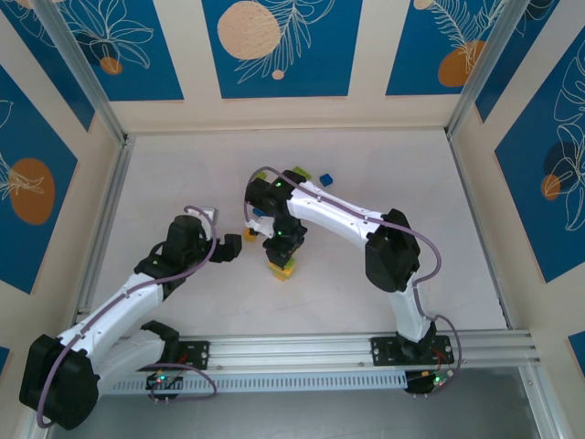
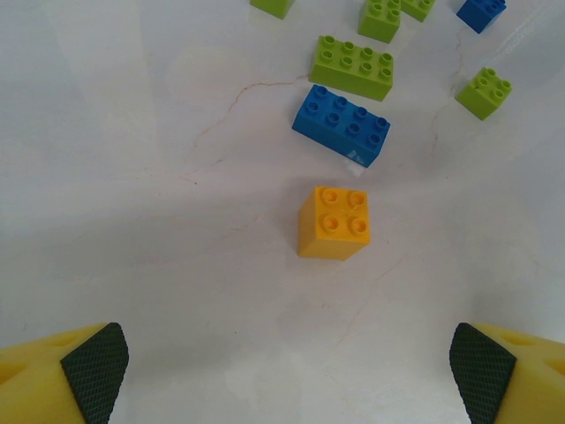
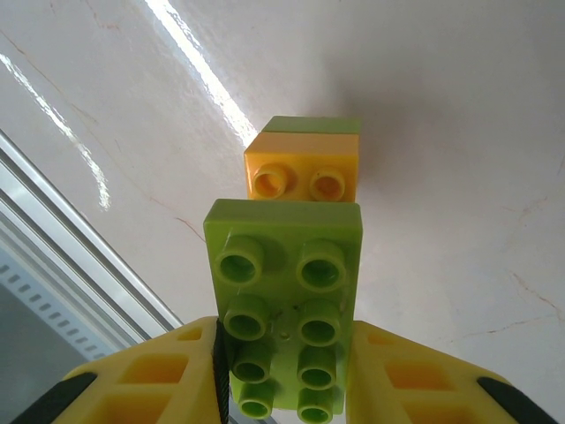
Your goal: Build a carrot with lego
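My right gripper (image 3: 285,380) is shut on a lime green two-by-four lego brick (image 3: 285,291), studs facing the camera. Just past its far end stands an orange brick (image 3: 305,168) on a green one (image 3: 311,124); contact between them and the held brick cannot be told. From above, the right gripper (image 1: 283,240) hovers over this small stack (image 1: 285,271). My left gripper (image 2: 287,380) is open and empty above the table, its pads (image 2: 93,371) far apart. Ahead of it sit an orange two-by-two brick (image 2: 335,223), a blue brick (image 2: 342,124) and a lime green brick (image 2: 352,66).
More loose bricks lie further back: small green ones (image 2: 484,93) (image 2: 380,19) and a blue one (image 2: 481,11). A metal rail (image 1: 366,347) runs along the near table edge, close left of the right gripper's view. Walls enclose the white table (image 1: 402,183).
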`<state>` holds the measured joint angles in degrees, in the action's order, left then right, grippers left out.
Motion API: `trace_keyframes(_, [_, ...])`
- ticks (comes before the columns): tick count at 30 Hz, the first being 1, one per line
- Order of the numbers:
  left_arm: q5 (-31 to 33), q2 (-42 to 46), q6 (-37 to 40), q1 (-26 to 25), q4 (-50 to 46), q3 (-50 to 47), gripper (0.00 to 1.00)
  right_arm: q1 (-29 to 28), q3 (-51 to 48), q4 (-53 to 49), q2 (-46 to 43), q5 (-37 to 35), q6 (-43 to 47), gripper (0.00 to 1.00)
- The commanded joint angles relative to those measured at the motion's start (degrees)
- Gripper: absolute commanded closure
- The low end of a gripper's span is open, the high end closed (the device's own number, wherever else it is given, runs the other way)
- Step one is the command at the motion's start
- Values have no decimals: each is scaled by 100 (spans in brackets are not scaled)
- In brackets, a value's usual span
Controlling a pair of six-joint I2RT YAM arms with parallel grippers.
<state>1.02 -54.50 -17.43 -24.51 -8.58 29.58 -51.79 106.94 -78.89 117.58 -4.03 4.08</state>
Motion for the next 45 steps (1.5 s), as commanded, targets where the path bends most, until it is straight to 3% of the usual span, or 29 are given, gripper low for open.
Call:
trace_keyframes(1, [-101, -19, 86, -81, 32, -58, 3, -50, 143, -87, 152, 163, -134, 66])
trace_keyframes(19, [-102, -32, 96, -80, 53, -66, 3, -65, 323, -264, 296, 162, -277, 65])
trace_keyframes(39, [-102, -23, 100, -88, 41, -67, 3, -261, 187, -456, 470, -384, -529, 65])
trace_keyframes(45, [-93, -19, 101, -91, 53, -67, 4, -246, 328, -314, 438, -85, -639, 65])
